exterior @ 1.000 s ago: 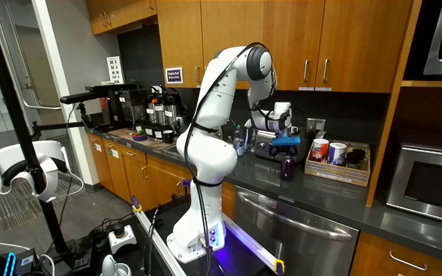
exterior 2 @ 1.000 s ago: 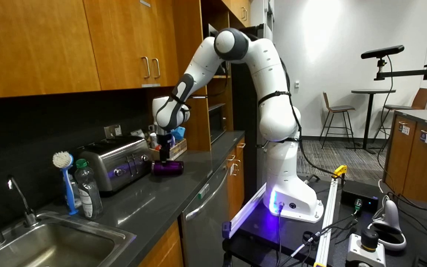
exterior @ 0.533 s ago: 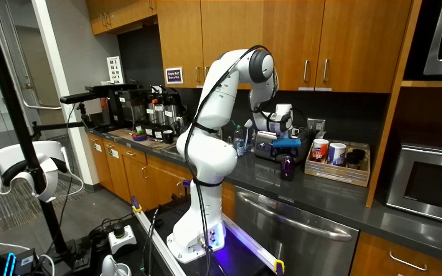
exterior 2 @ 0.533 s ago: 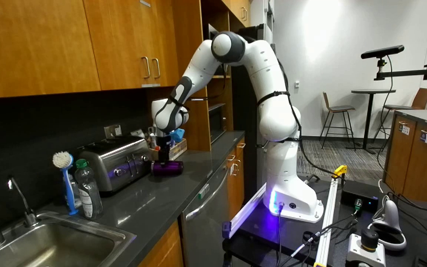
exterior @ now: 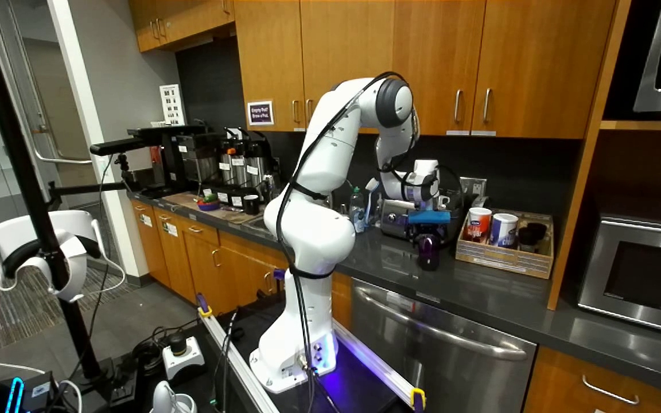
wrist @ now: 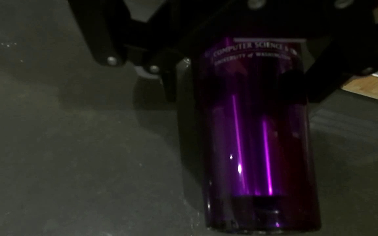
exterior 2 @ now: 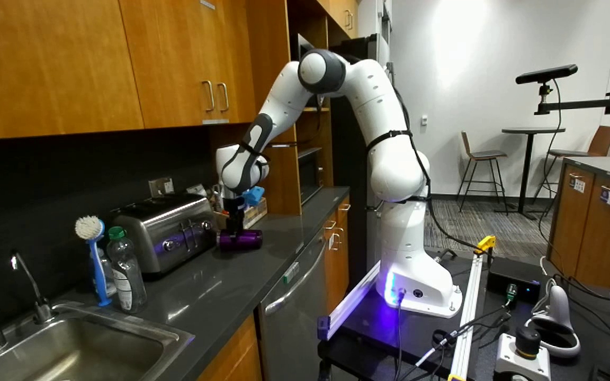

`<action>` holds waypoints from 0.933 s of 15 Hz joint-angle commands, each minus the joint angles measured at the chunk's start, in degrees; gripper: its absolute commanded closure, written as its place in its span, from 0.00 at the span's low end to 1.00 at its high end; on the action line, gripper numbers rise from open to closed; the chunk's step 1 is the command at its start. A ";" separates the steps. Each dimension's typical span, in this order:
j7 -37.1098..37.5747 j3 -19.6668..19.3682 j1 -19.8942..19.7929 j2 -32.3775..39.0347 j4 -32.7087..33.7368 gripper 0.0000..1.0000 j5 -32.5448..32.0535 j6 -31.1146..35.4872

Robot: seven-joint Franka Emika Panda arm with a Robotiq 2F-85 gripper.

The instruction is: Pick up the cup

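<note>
The cup (wrist: pixel 258 157) is a shiny purple tumbler with white lettering near its upper end in the wrist view. It lies on its side on the dark counter, as both exterior views show: the cup (exterior: pixel 429 258) near the toaster, the cup (exterior 2: pixel 244 239) crosswise under the hand. My gripper (wrist: pixel 241 95) straddles the cup from above and stands open. A gap separates the left finger (wrist: pixel 170 87) from the cup's side, while the right finger (wrist: pixel 320 85) is against or just over its other side. The cup's far end is hidden under the gripper body.
A steel toaster (exterior 2: pixel 164 233) stands close beside the hand. A cardboard box (exterior: pixel 502 261) with red-and-white and blue-and-white containers sits on the other side. Farther along are a bottle (exterior 2: pixel 125 275), a brush (exterior 2: pixel 96 254) and a sink (exterior 2: pixel 72 349). Cabinets (exterior: pixel 439 69) hang above.
The arm has come down a little, its elbow lower and the gripper farther down around the cup. The cup itself has barely shifted, if at all.
</note>
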 commanded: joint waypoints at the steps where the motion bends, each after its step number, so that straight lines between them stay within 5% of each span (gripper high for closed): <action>1: 1.32 -0.51 0.72 1.08 1.53 0.00 -1.42 -1.26; 14: 1.12 -0.80 0.99 1.98 2.67 0.00 -3.33 -5.52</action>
